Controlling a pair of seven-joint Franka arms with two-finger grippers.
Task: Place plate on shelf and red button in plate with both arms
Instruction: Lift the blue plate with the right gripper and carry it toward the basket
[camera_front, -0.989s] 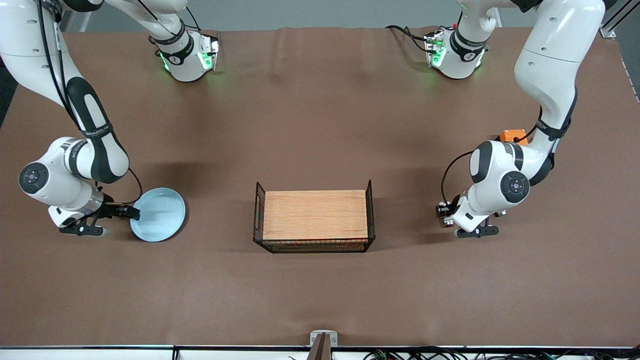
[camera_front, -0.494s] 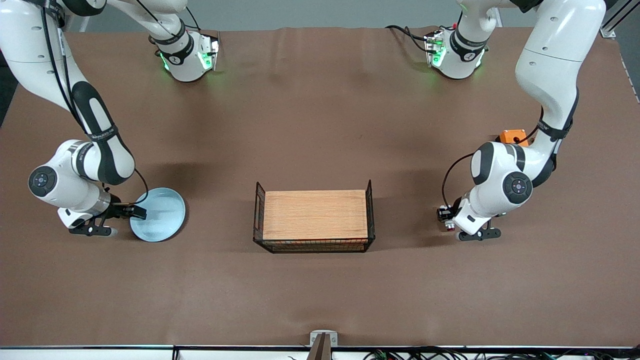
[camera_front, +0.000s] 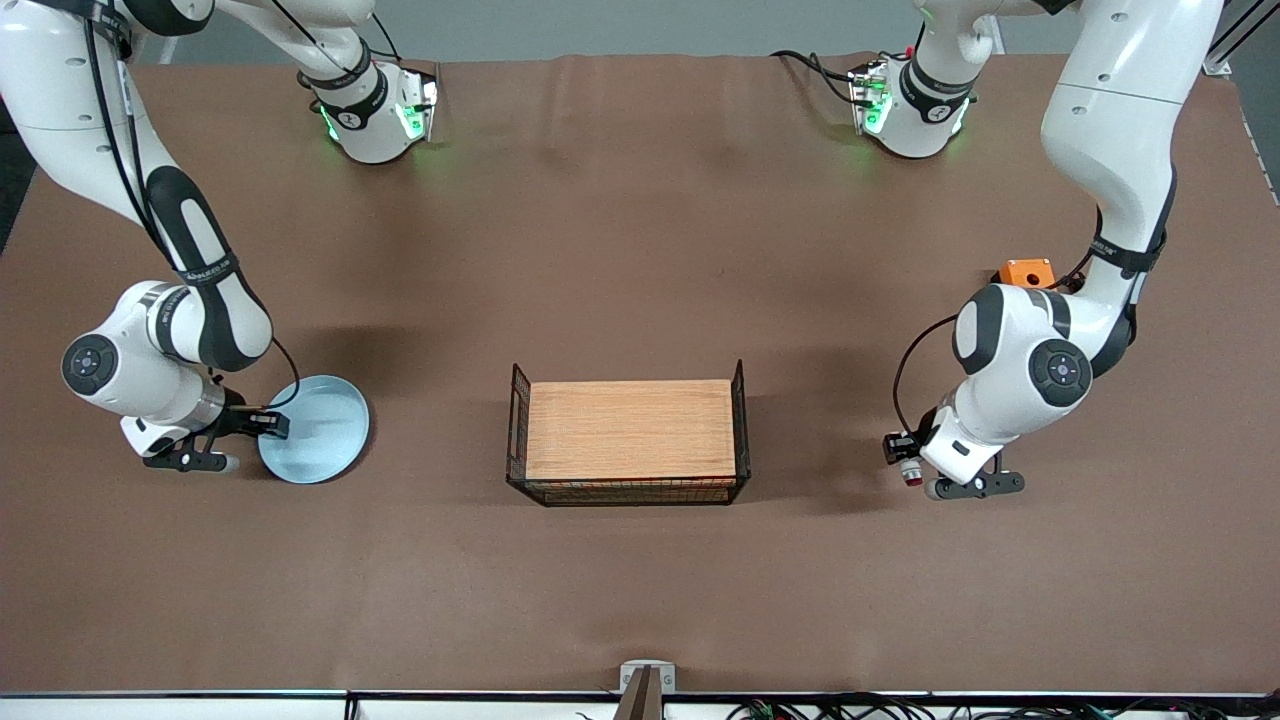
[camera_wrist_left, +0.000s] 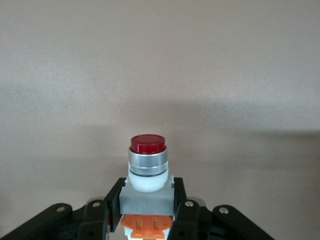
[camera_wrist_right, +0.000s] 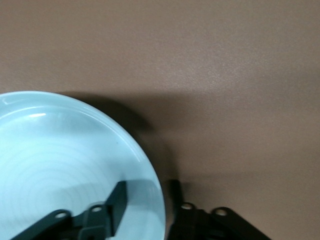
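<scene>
The pale blue plate (camera_front: 322, 432) lies toward the right arm's end of the table. My right gripper (camera_front: 268, 425) is closing on its rim, one finger inside the plate and one outside. In the right wrist view the plate (camera_wrist_right: 65, 160) casts a dark shadow on the cloth, and the right gripper (camera_wrist_right: 148, 187) straddles its edge. My left gripper (camera_front: 905, 456) is shut on the red button (camera_front: 910, 472), low over the cloth toward the left arm's end. In the left wrist view the red button (camera_wrist_left: 147, 165) sticks out from the left gripper (camera_wrist_left: 148, 194), red cap outward.
A black wire basket (camera_front: 517, 420) with a wooden board inside stands mid-table between the two grippers. An orange box (camera_front: 1026, 272) sits by the left arm's forearm, farther from the front camera than the left gripper. Brown cloth covers the table.
My left gripper has moved with the red button, lower in the front view and slightly toward the left arm's end. The right arm shifted slightly and the plate still lies flat.
</scene>
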